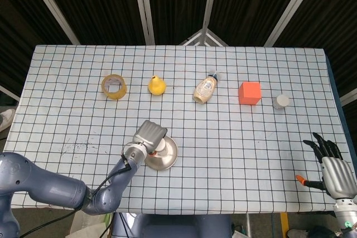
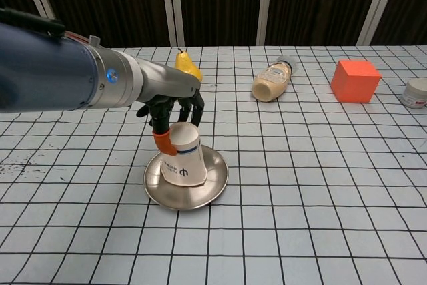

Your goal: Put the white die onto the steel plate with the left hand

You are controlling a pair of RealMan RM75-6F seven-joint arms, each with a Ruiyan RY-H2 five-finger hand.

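There is a white paper cup with a dark mark. It stands almost upright on the steel plate [image 2: 215,181], left of the table's middle. My left hand [image 2: 175,108] grips its top from behind, fingers curled around it and the orange thumb tip on its left side. In the head view the left hand [image 1: 149,133] covers most of the cup, and only part of the plate [image 1: 168,159] shows. My right hand [image 1: 333,170] rests at the table's near right corner, fingers spread, holding nothing.
Along the far side lie a yellow tape roll [image 1: 114,86], a yellow pear [image 2: 187,66], a tipped bottle [image 2: 272,83], an orange cube [image 2: 355,80] and a small white jar [image 2: 417,93]. The checked cloth in front of the plate is bare.
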